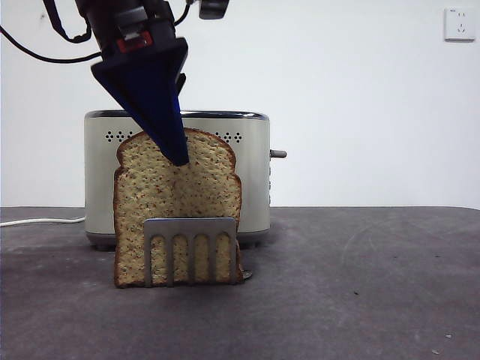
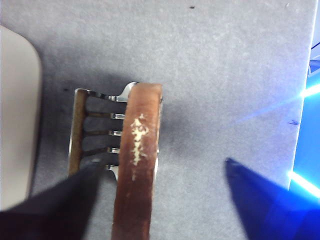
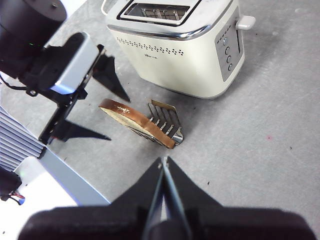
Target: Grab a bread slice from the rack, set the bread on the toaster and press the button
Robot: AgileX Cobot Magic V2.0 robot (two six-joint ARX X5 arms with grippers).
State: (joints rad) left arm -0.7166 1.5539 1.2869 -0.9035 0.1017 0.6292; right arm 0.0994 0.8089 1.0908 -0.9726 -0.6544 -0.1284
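Note:
The slice of bread point(image 1: 180, 202) stands upright in the steel rack point(image 1: 191, 229), in front of the cream toaster point(image 1: 251, 172). My left gripper point(image 1: 177, 154) comes down from the upper left, with its tips at the slice's domed top. In the left wrist view it point(image 2: 161, 163) is open, one jaw on each side of the brown crust point(image 2: 137, 160), not touching it; the rack point(image 2: 92, 125) lies beside. My right gripper point(image 3: 163, 165) is shut and empty, held high and apart from the bread point(image 3: 140, 122), the rack point(image 3: 167, 122) and the toaster point(image 3: 175, 55).
The toaster's lever point(image 1: 278, 154) sticks out on its right side, and buttons point(image 3: 227, 50) sit on that end. A white cord point(image 1: 37, 221) runs left along the table. A wall socket point(image 1: 459, 24) is at the upper right.

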